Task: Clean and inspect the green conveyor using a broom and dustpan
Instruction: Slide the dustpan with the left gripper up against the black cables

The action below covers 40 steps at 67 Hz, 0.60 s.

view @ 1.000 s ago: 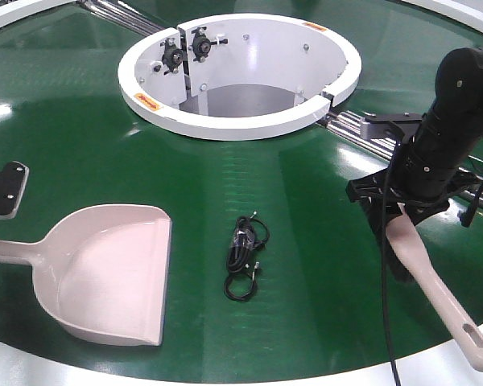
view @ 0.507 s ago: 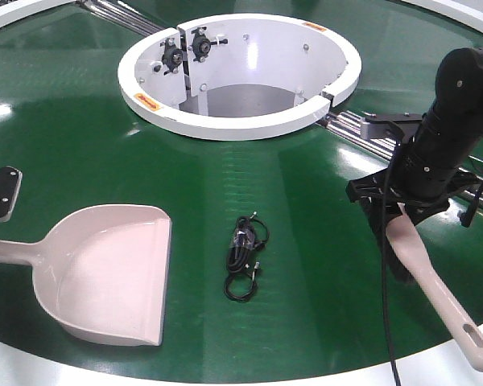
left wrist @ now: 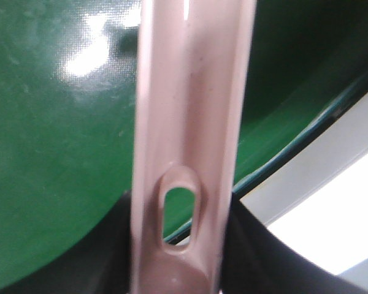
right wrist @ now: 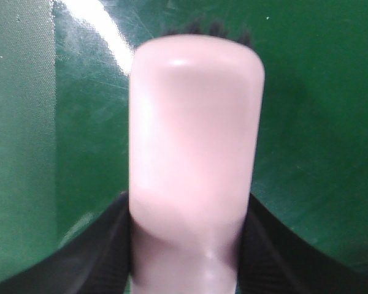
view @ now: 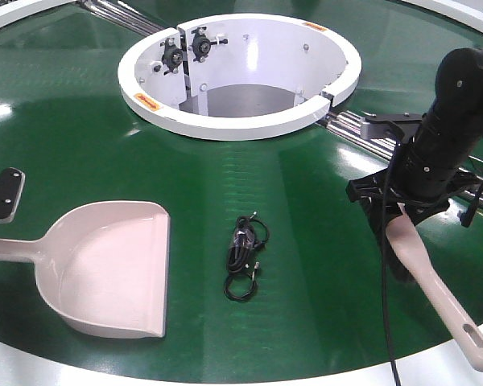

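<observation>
The green conveyor (view: 306, 185) fills the front view, its glossy belt circling a white central ring (view: 225, 127) with metal rails (view: 354, 125) running out from the ring's right side. Two small orange labels (view: 147, 102) sit on the ring's top face, but their writing is too small to read, and no brand shows on anything else. The dustpan (view: 109, 273) is at the lower left, near the white front rim. Its wide flat mouth faces right and its long handle runs off the left edge of the picture. In the left wrist view the left gripper (left wrist: 181, 257) is clamped on that handle just by its slotted hole, with a dark finger pressed against each side. From the front only a black-and-white part of that arm shows at the frame's edge. Whether the pan lies flat on the belt or is tipped slightly is hard to judge from here. A coiled black cable (view: 245, 253) lies on the belt between the dustpan and the broom (view: 435, 289), apart from both. The broom is at the right, slanting down toward the rim. Its handle end with the slotted hole reaches over the white edge. The right gripper (view: 398, 215) is closed around the broom's upper part, and the right wrist view shows the pale back of the brush squeezed between both fingers, with dark bristles peeking out beyond it over the belt.
</observation>
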### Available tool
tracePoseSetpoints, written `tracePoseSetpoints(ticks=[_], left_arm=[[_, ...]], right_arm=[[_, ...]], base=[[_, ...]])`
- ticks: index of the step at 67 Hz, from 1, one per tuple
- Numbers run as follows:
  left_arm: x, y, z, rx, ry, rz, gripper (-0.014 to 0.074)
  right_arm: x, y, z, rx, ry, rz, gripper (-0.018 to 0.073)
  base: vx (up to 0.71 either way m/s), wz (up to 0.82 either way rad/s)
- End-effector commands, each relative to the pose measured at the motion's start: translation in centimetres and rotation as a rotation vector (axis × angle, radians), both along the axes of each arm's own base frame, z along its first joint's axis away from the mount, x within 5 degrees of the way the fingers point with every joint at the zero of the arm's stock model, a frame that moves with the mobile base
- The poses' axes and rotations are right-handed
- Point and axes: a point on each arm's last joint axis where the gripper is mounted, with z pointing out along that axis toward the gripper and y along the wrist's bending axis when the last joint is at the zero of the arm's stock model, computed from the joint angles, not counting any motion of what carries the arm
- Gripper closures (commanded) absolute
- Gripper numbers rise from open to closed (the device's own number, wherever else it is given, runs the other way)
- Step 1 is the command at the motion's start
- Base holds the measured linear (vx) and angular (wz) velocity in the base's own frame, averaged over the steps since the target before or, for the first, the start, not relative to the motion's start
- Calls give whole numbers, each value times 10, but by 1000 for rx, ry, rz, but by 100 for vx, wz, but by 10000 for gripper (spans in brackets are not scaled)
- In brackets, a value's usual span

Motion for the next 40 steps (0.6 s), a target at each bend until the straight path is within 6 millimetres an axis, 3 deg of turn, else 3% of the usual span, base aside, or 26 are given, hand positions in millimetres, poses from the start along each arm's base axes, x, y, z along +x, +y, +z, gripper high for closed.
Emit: tracePoseSetpoints(ticks=[1,24,40], left_arm=[[-1,-5,26,3,-56,25,605],[15,-30,62,1,-173,26,604],[16,-50,62,-5,-180,-12,604]], right_arm=[[-11,-1,24,2,-19,13,563],[-11,-1,24,2,-17,13,563],[-11,-1,24,2,-17,13,563]], base=[[0,0],[0,0],[0,0]])
